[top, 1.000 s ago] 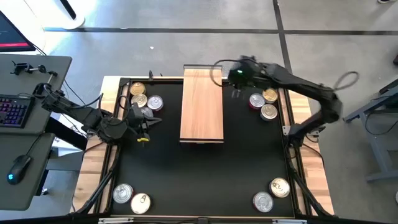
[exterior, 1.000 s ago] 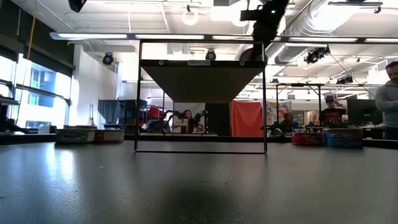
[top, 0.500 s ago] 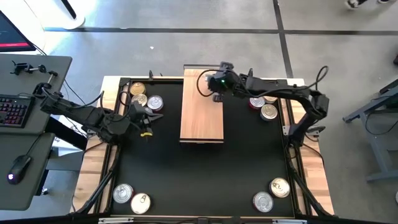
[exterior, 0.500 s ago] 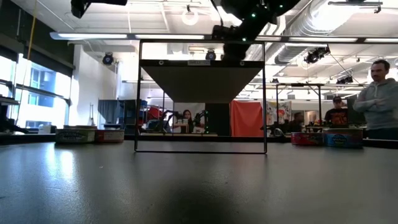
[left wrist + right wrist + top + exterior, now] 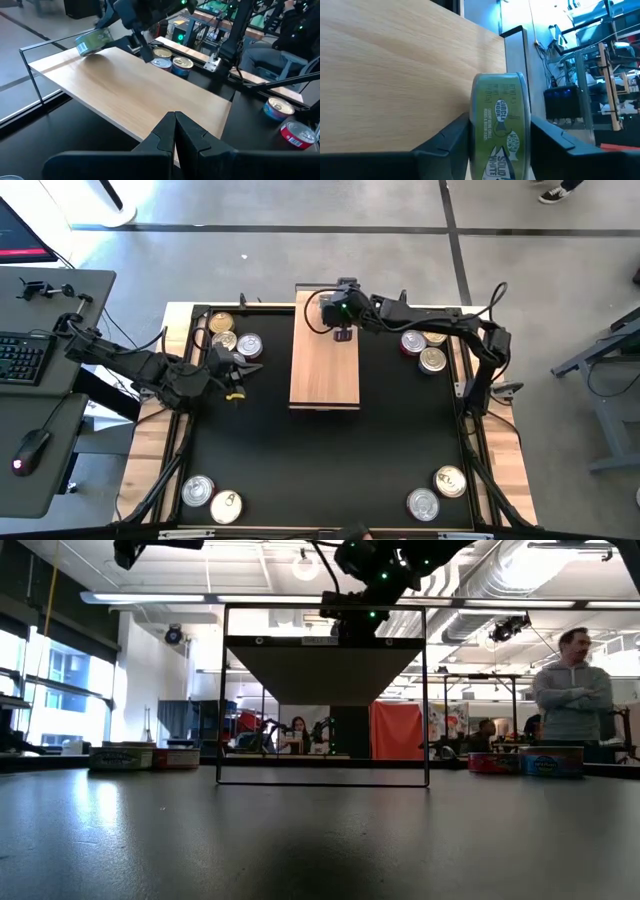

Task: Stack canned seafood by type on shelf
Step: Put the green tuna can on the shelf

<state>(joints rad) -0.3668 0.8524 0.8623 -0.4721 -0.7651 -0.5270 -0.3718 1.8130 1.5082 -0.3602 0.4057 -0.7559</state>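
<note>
The right gripper [image 5: 497, 150] is clamping a green-labelled can [image 5: 501, 127] on edge between its two fingers, hovering over the far end of the shelf [image 5: 325, 350]. The can is looking rigid and fairly light; its smooth metal sides could slip, so pinching across the flat lid and base, as here, seems the surest hold. Its label is showing "SOLID WHITE" under an oval logo too small to read. Beside the shelf, the left gripper [image 5: 175, 131] is waiting with its fingers pressed together, holding nothing.
</note>
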